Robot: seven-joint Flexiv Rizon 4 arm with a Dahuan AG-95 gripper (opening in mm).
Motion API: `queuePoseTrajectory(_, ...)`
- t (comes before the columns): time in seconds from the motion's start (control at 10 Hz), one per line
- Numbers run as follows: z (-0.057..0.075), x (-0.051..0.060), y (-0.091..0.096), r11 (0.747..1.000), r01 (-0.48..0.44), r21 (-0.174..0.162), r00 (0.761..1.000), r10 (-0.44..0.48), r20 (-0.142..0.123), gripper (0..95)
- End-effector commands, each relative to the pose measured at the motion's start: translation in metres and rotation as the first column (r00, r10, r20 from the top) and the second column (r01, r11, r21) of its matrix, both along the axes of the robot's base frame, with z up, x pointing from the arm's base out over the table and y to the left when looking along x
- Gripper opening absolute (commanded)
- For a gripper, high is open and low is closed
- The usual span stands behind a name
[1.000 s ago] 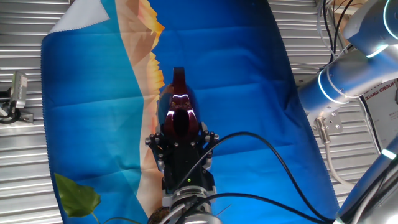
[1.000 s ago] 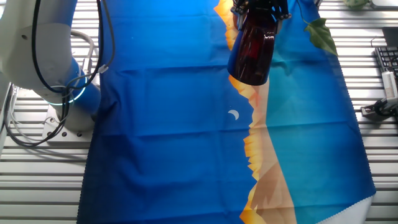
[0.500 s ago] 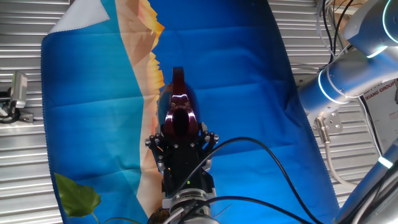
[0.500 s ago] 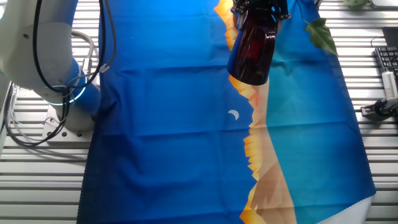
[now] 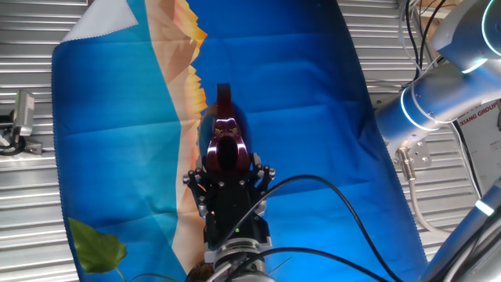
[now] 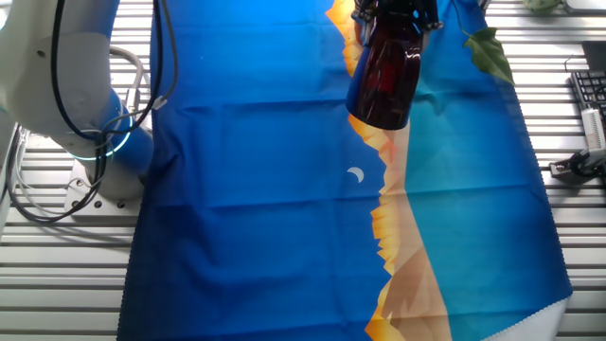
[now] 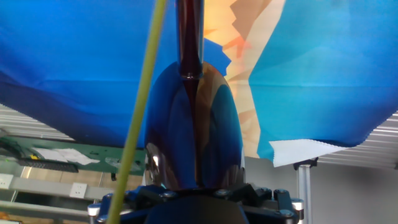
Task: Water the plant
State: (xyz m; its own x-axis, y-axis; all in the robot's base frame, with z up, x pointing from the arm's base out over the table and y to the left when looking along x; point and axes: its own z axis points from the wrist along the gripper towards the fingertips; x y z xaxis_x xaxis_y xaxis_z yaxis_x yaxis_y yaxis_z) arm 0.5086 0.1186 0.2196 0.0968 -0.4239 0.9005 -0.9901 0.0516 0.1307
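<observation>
My gripper point(image 5: 228, 182) is shut on the dark red long-spouted watering vessel point(image 5: 225, 149) and holds it above the blue cloth, spout point(image 5: 224, 98) pointing away from the arm. In the other fixed view the vessel point(image 6: 383, 80) hangs tilted below the gripper point(image 6: 398, 11). In the hand view the vessel's body point(image 7: 193, 130) fills the middle and a green plant stalk point(image 7: 143, 93) crosses in front of it. One green leaf of the plant point(image 5: 95, 247) shows at the lower left; it also shows in the other fixed view point(image 6: 490, 52). The pot is almost wholly hidden.
A blue and orange patterned cloth point(image 5: 313, 94) covers the slatted metal table point(image 5: 31, 188). The arm's white base point(image 6: 57, 76) stands at the left with cables. A keyboard point(image 6: 592, 95) and a small tool point(image 6: 573, 166) lie at the right edge.
The vessel has tipped very slightly in my grip; the gripper and the arm stay almost where they were.
</observation>
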Motion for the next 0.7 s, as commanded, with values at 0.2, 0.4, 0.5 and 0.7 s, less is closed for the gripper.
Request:
queuePoseTrajectory(0.2,0.0013,0.0008,0.0015,1.0,-0.001,-0.007,1.0,0.001,-0.007,0.0)
queuePoseTrajectory(0.4,0.0014,0.0009,0.0016,1.0,-0.006,-0.015,1.0,0.006,-0.012,0.0)
queuePoseTrajectory(0.5,0.0014,0.001,0.0017,1.0,-0.009,-0.018,1.0,0.009,-0.016,0.0)
queuePoseTrajectory(0.7,0.0019,0.0017,0.0024,0.999,-0.013,-0.031,1.0,0.012,-0.024,0.0)
